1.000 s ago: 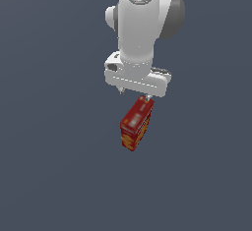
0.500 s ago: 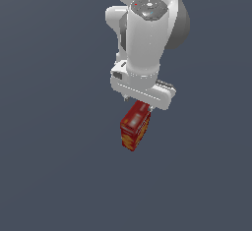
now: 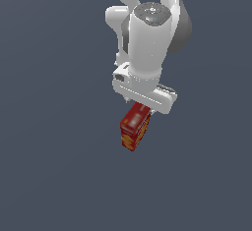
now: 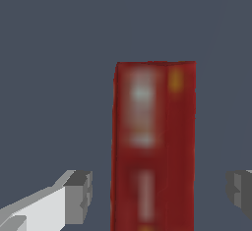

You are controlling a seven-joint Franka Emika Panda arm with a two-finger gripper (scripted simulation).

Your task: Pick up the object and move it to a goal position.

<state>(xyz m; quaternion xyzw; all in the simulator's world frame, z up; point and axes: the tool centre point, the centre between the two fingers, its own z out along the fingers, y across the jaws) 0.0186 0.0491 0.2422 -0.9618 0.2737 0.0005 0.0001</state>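
Observation:
The object, a tall thin red box (image 3: 135, 128) with orange-yellow pictures and a pale patch, stands on the grey floor right under the arm's white hand. My gripper (image 3: 141, 109) is down over the box's top, and in the exterior view the fingertips show just below the hand. In the wrist view the red box (image 4: 153, 146) stands between the two grey fingertips (image 4: 78, 195), with a gap on each side. My gripper (image 4: 160, 193) is open and does not touch the box.
A plain dark grey floor (image 3: 54, 166) spreads all around the box. No other object or edge shows in either view.
The hand has come down from just above the box onto its top, so the fingers now straddle it. The box has not moved.

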